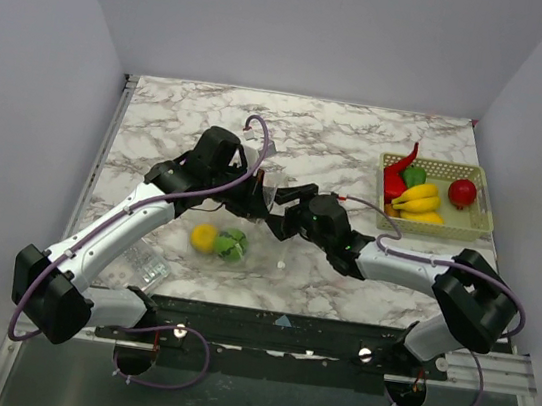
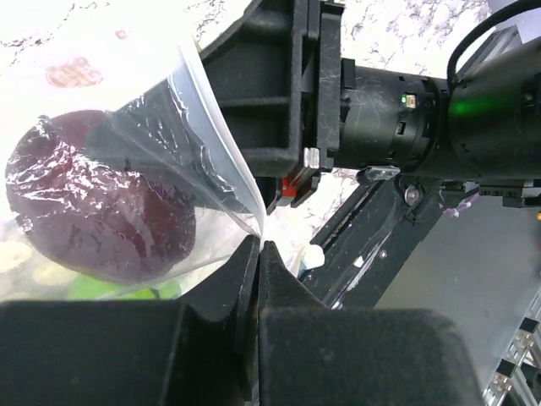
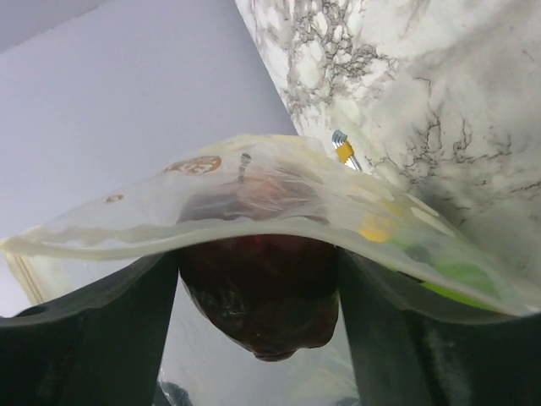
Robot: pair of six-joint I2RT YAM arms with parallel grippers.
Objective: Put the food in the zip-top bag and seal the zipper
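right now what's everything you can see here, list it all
zip-top bag: 1, clear, table centre
yellow fruit: 1, yellow, inside the bag
green food: 1 clump, green, inside the bag beside the yellow fruit
dark red fruit: 1, dark red, at the bag's mouth, under its plastic
basket: 1, pale green, far right
red pepper: 1, red, basket's left end
green pepper: 1, green, beside the red pepper
bananas: 1 bunch, yellow, basket's middle
red round fruit: 1, red, basket's right end
small clear packet: 1, clear, near left
table: 1, white marble
left hand: black, shut on the bag's edge
right hand: black, opening around the dark red fruit
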